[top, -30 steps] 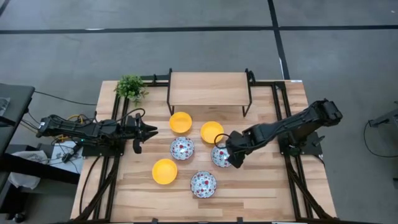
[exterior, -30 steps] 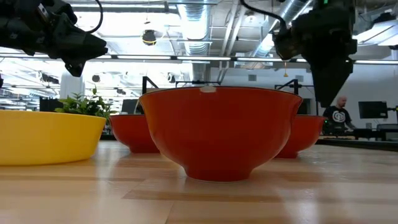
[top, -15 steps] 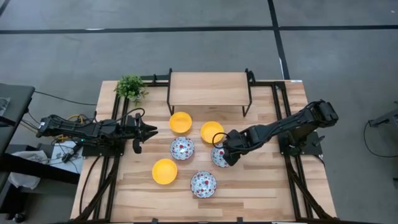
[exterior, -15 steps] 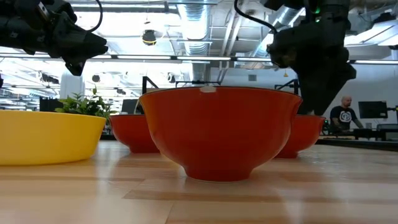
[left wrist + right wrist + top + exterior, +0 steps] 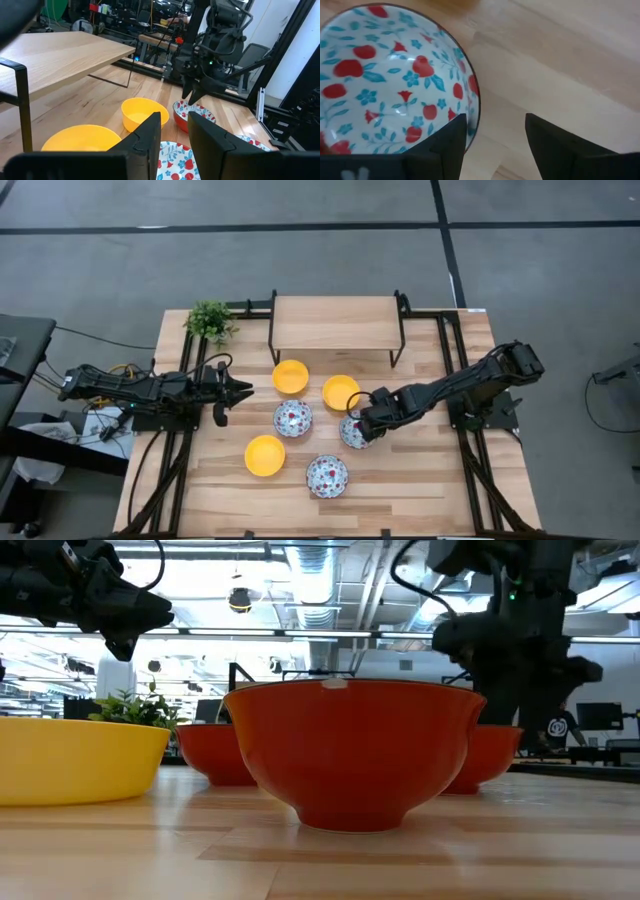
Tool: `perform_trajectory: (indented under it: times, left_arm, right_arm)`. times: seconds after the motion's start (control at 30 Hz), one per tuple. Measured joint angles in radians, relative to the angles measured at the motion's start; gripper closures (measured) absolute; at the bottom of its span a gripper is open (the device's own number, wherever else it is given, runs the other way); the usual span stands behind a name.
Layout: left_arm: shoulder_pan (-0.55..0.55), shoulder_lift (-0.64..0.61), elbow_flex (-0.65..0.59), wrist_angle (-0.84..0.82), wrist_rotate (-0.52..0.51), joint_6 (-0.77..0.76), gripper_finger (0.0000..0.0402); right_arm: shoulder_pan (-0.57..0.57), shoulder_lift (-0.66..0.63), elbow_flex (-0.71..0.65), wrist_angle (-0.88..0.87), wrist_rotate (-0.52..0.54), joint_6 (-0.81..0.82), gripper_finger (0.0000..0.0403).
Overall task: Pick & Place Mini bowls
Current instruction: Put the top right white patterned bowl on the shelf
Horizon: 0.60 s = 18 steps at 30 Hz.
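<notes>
Glazed white with red-and-blue florals inside and plain red outside, the floral bowl on the right is the one we are watching: the right gripper is hanging low over its near rim, jaws spread, one finger inside the lip and the other outside on bare wood, so we are judging it as straddling the wall for a rim pinch, not yet clamped. That hold suits a thin, hard, slick wall. The bowl is sitting on the table just beside a yellow bowl, so we are noting little room on that side. The other two floral bowls and two more yellow bowls are lying loosely spread, upright and unstacked, in front of the wooden shelf, which is standing bare on dark metal legs. The left gripper is waiting at the left table edge, holding nothing, its fingers standing partly apart. The plant is sitting at the far left corner, well apart. All surfaces are looking smooth; the table is light slatted wood.
</notes>
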Motion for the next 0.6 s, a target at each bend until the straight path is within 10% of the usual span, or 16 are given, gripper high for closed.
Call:
perform_trajectory:
  times: [0.6]
  left_arm:
    - [0.0,0.0,0.0,0.013,0.0,0.0,0.0305]
  right_arm:
    - [-0.015,0.0,-0.131,0.247,-0.006,0.025,0.0249]
